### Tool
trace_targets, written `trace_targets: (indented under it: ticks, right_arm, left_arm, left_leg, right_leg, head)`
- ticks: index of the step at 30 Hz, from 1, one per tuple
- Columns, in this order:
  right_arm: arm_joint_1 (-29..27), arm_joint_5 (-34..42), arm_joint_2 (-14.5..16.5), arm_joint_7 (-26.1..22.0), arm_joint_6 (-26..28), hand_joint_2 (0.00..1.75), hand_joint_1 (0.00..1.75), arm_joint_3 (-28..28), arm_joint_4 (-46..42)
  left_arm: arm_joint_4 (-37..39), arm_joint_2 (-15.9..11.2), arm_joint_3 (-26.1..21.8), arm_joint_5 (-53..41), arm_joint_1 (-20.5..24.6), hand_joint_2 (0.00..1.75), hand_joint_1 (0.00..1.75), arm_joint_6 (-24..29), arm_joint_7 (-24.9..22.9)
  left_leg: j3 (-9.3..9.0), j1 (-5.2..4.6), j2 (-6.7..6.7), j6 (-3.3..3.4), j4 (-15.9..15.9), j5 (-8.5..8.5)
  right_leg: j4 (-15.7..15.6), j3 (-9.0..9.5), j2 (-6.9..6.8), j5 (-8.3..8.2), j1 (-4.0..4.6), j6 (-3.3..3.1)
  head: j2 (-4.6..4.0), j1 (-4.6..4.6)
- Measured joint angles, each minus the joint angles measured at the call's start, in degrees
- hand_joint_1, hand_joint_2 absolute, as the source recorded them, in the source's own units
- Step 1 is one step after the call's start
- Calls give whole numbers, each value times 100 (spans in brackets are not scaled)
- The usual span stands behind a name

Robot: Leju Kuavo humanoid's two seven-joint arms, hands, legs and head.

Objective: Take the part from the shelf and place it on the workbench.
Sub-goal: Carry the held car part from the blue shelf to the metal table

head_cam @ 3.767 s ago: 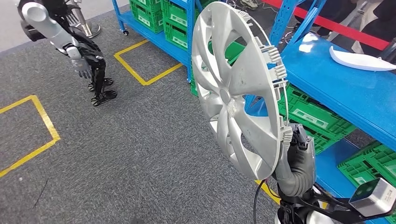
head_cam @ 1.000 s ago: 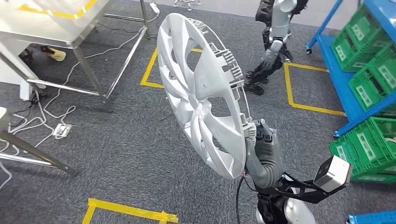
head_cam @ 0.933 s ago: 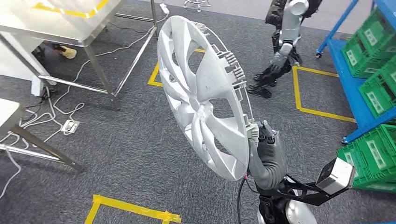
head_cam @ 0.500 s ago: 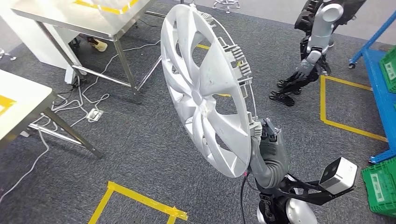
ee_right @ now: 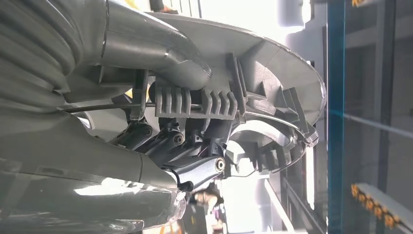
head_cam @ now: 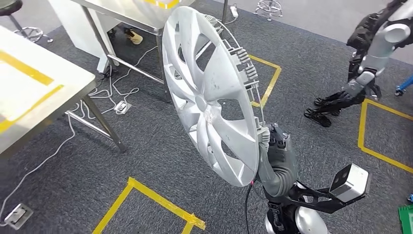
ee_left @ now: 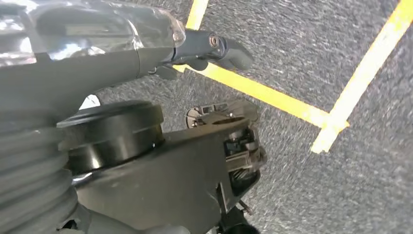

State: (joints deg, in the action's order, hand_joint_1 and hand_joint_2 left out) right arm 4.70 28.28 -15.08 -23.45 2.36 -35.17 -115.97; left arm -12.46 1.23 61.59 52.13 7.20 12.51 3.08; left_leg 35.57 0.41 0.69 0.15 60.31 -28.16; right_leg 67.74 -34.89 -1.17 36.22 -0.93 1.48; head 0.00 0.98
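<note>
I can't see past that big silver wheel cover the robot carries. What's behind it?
Behind the wheel cover, through its gaps, show grey carpet and yellow floor tape. The right hand grips its rim from behind; the cover hides much of the floor and the steel table's near corner.

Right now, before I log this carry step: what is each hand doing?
Left hand: open and empty; it hangs over the carpet.
Right hand: holding the silver wheel cover by its rim.

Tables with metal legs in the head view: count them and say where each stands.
2: a white-topped table with yellow tape at the left edge, and a steel-framed table at the top, behind it. Others may be out of frame.
</note>
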Motion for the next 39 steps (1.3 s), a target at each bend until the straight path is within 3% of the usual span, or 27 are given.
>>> trace_targets:
  ticks: [2, 3, 4, 7, 9, 10, 11, 13, 15, 17, 18, 19, 21, 22, 24, 26, 28, 29, 31, 32, 33, 34, 35, 37, 39]
  right_arm:
    - [-27, 3, 0, -9, -5, 175, 175, -1, 12]
    - [-40, 5, 1, -10, -8, 175, 175, -2, 20]
    - [-50, 7, 1, -11, -9, 175, 175, -2, 26]
    - [-53, 8, 0, -13, -11, 175, 175, -2, 27]
    - [-47, 9, 1, -17, -12, 175, 175, -2, 26]
    - [-45, 9, 2, -18, -13, 175, 175, -2, 26]
    - [-42, 9, 4, -19, -13, 175, 175, -3, 26]
    - [-45, 13, 11, -19, -14, 175, 175, -3, 27]
    - [-48, 16, 16, -20, -16, 175, 175, -4, 31]
    - [-49, 21, 16, -20, -17, 175, 175, -5, 49]
    - [-50, 26, 16, -20, -17, 175, 175, -7, 62]
    - [-50, 31, 16, -20, -17, 175, 175, -8, 76]
    - [-48, 38, 16, -19, -22, 175, 175, -13, 91]
    - [-45, 42, 16, -19, -25, 175, 175, -16, 93]
    - [-37, 47, 15, -17, -33, 175, 175, -25, 96]
    - [-31, 48, 15, -16, -40, 175, 175, -33, 101]
    - [-25, 52, 15, -15, -45, 175, 175, -41, 105]
    - [-18, 62, 14, -14, -49, 175, 175, -44, 109]
    - [3, 96, 13, -13, -62, 175, 175, -46, 131]
    - [13, 110, 13, -11, -69, 175, 175, -47, 147]
    - [20, 119, 12, -10, -74, 175, 175, -48, 164]
    - [24, 121, 11, -10, -76, 175, 175, -48, 178]
    - [30, 123, 10, -9, -77, 175, 175, -48, 186]
    - [57, 126, 8, -9, -78, 175, 175, -48, 191]
    - [113, 138, 8, -8, -77, 175, 175, -46, 188]
  left_arm:
    - [1, -2, 0, 1, 4, 175, 0, -1, -25]
    - [2, -3, 0, 2, 2, 175, 0, -1, -36]
    - [2, -5, 0, 2, 1, 175, 0, 0, -44]
    - [0, 1, -1, 2, 2, 175, 0, 1, -50]
    - [0, 12, -1, 3, -3, 175, 0, 0, -50]
    - [0, 15, -1, 3, -9, 175, 0, -1, -50]
    - [0, 16, 0, 3, -14, 175, 0, -2, -50]
    - [0, 10, 0, 2, -17, 175, 0, -3, -49]
    - [0, 3, 0, 2, -10, 175, 0, -3, -48]
    - [0, 1, 1, 1, -12, 175, 0, -3, -47]
    - [1, 0, 1, 0, -15, 175, 0, -3, -46]
    - [1, -2, 2, 0, -17, 175, 0, -3, -44]
    - [1, -5, 2, -2, -15, 175, 0, -3, -36]
    - [1, -7, 2, -4, -12, 175, 0, -3, -31]
    - [1, -12, 1, -8, -15, 175, 0, -3, -26]
    - [2, -20, 0, -9, -22, 175, 0, -3, -26]
    - [2, -25, 0, -9, -17, 175, 0, -2, -25]
    - [2, -24, 0, -9, -11, 175, 0, -2, -25]
    - [2, -23, 0, -10, -5, 175, 0, -1, -24]
    - [2, -22, 0, -11, -4, 175, 0, -1, -24]
    - [2, -22, 0, -11, -5, 175, 0, -1, -24]
    - [2, -22, 0, -11, -5, 175, 0, -1, -24]
    - [2, -22, 0, -10, -5, 175, 0, -1, -22]
    - [1, -13, 0, -7, -3, 175, 0, 2, -3]
    - [-1, 4, 0, 1, -2, 175, 0, 10, 47]
  left_leg:
    - [-1, -32, -136, 31, 2, 8]
    - [-4, -50, -205, 40, 3, 13]
    - [-7, -66, -272, 47, 2, 17]
    - [0, -87, -428, 45, 2, 35]
    - [34, -65, -490, 0, -3, 66]
    - [48, -53, -520, -34, -19, 87]
    - [60, -50, -501, -62, -23, 88]
    - [132, -66, -291, -118, 112, -50]
    - [365, -46, -77, -175, 644, -395]
    - [607, 6, -59, -235, 1222, -638]
    - [626, 28, -57, -263, 1299, -620]
    - [531, 45, -38, -289, 1158, -495]
    - [139, 53, 110, -322, 489, -180]
    - [-29, 44, 190, -300, 188, -83]
    - [-146, 5, 262, -194, -40, -79]
    - [-134, -6, 192, -81, -51, -56]
    - [-128, 4, 122, -9, -67, -30]
    - [-127, 9, 84, 21, -73, -17]
    - [-113, -5, 9, 60, -72, -5]
    - [-107, -16, -35, 70, -72, 2]
    - [-104, -30, -85, 79, -71, 7]
    - [-104, -43, -137, 87, -71, 13]
    - [-107, -56, -193, 93, -71, 18]
    - [-102, -74, -288, 91, -68, 30]
    - [-63, -65, -357, 49, -63, 57]
  right_leg:
    - [590, -280, 68, 181, 9, -27]
    - [625, -313, 82, 112, 18, -60]
    - [450, -255, 102, -60, 33, -107]
    - [-530, 140, 295, -596, 101, -276]
    - [-799, 246, 374, -648, 132, -324]
    - [-851, 256, 346, -664, 141, -323]
    - [-913, 277, 305, -687, 131, -319]
    - [-1060, 330, 221, -757, 103, -318]
    - [-1123, 353, 127, -795, 93, -324]
    - [-1117, 350, 21, -794, 91, -321]
    - [-1110, 349, -29, -788, 87, -312]
    - [-1097, 349, -74, -778, 78, -296]
    - [-1044, 347, -144, -739, 62, -234]
    - [-1004, 342, -170, -714, 63, -196]
    - [-958, 337, -212, -690, 74, -134]
    - [-955, 340, -240, -680, 61, -86]
    - [-804, 284, -144, -533, 41, -33]
    - [-565, 189, -65, -371, 35, -13]
    - [199, -125, 46, 18, 36, 2]
    - [534, -269, 61, 139, 39, -4]
    - [694, -337, 70, 146, 42, -22]
    - [623, -303, 79, 34, 45, -53]
    - [341, -176, 105, -166, 52, -97]
    - [-433, 166, 238, -547, 78, -209]
    - [-858, 346, 330, -667, 107, -276]
  head:
    - [0, 71]
    - [0, 98]
    - [0, 123]
    - [0, 146]
    - [0, 153]
    - [0, 164]
    - [0, 178]
    - [0, 142]
    - [0, 64]
    - [0, 7]
    - [0, -13]
    - [0, -31]
    - [0, -76]
    - [0, -104]
    - [0, -120]
    - [0, -98]
    - [0, -74]
    - [0, -50]
    - [0, 17]
    - [0, 44]
    - [0, 71]
    - [0, 95]
    - [0, 118]
    - [0, 145]
    - [0, 152]
